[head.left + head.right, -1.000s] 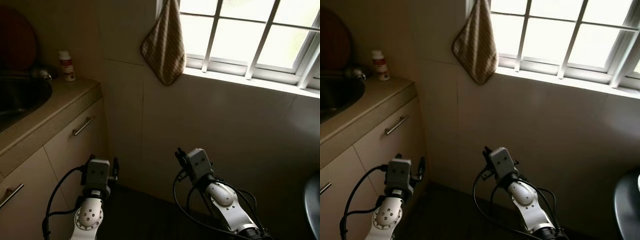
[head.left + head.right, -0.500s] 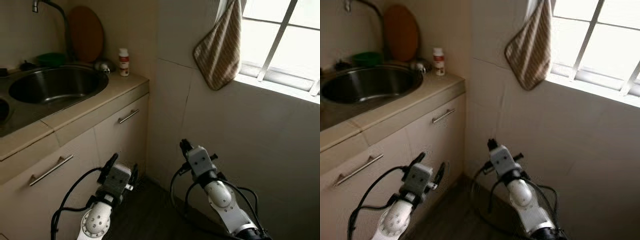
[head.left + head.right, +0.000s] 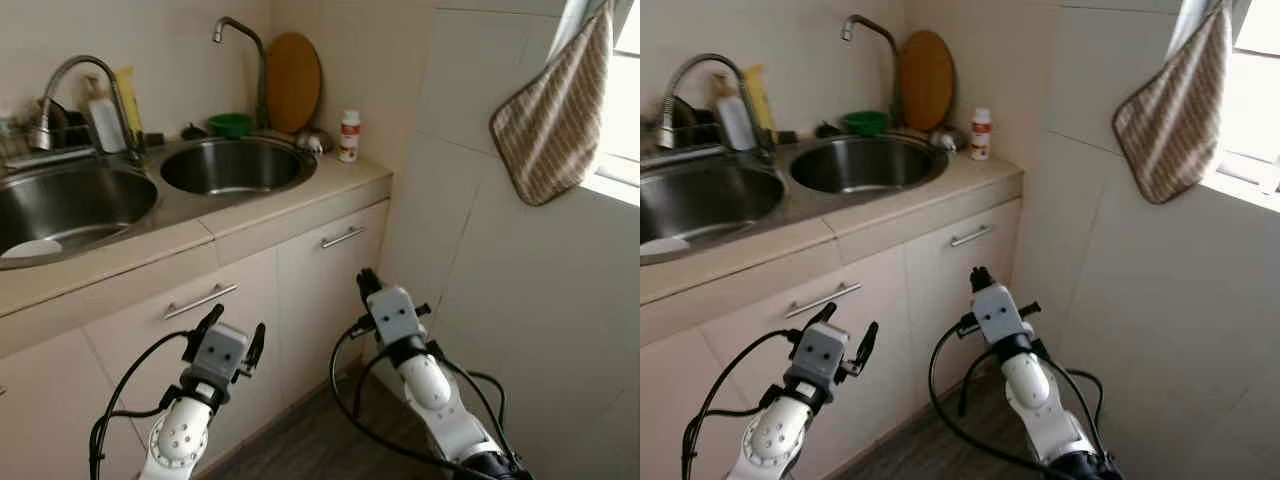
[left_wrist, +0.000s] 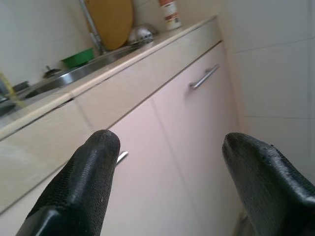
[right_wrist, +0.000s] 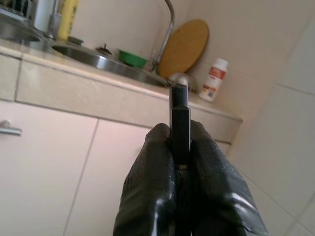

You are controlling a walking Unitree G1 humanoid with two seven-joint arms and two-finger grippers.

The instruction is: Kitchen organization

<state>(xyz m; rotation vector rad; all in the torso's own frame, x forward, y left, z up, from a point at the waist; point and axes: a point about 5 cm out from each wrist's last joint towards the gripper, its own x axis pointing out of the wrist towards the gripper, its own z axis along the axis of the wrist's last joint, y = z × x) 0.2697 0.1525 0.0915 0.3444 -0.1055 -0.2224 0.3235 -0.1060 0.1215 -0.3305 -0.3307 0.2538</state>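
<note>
Two grippers nearest, both low in front of pale cabinet doors (image 3: 330,290), neither touching anything. Left gripper (image 3: 232,328) with fingers (image 4: 96,162) spread wide apart, nothing between them; right gripper (image 3: 366,283) with fingers (image 5: 147,187) pressed together, a thin black bar standing in the seam, nothing else held. Just beyond, two cabinet doors, each with a slim metal handle (image 3: 343,237). Above them, a beige countertop (image 3: 300,200) carrying two steel sinks: a round basin (image 3: 235,165) towards the corner, a larger basin (image 3: 60,200) further to the robot's left holding something pale and flat. Behind the round basin, a tall curved tap (image 3: 245,50), a green bowl (image 3: 231,124), a round wooden board (image 3: 293,68) leaning on the tiled wall, and a small white bottle with a red label (image 3: 349,135) near the counter's end, likely among the things to be tidied. Behind the larger basin, a second tap (image 3: 85,85) and soap bottles (image 3: 105,115). Furthest right, a striped cloth (image 3: 552,120) hanging beside the window. Likely risk: raising arms from so low and close, clipping the counter edge or a handle, or toppling the upright bottle off the counter end.
</note>
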